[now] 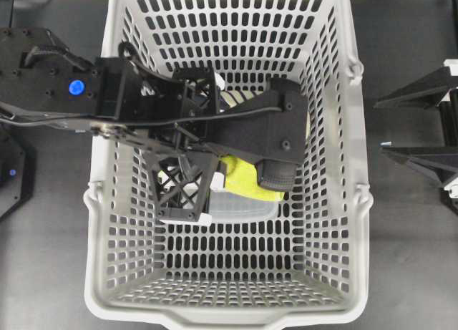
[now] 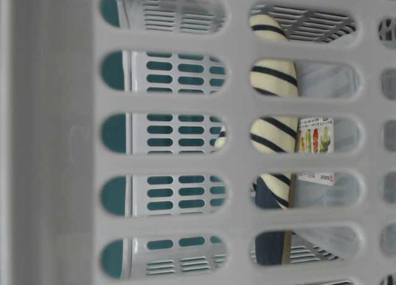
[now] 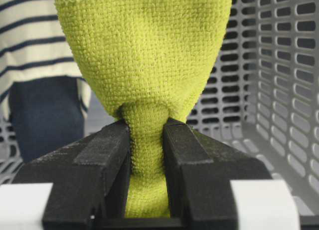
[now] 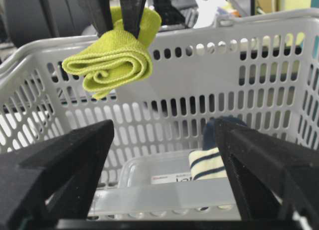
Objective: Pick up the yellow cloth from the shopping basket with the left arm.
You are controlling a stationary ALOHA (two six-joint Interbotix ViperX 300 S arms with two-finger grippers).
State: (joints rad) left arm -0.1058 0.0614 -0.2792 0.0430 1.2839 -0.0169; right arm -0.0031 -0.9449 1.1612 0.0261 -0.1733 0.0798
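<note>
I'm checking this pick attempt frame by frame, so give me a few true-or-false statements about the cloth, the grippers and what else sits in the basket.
1. The left gripper is shut on the yellow cloth. True.
2. The yellow cloth lies flat on the floor of the shopping basket. False: in the right wrist view it hangs bunched from the fingers, up near the basket's rim.
3. The right gripper is closed on the striped slipper. False: its jaws stand wide apart and hold nothing.
4. A clear plastic container lies in the basket beside the slipper. True.
5. The striped slipper is red and white. False: it is cream with navy stripes.
</note>
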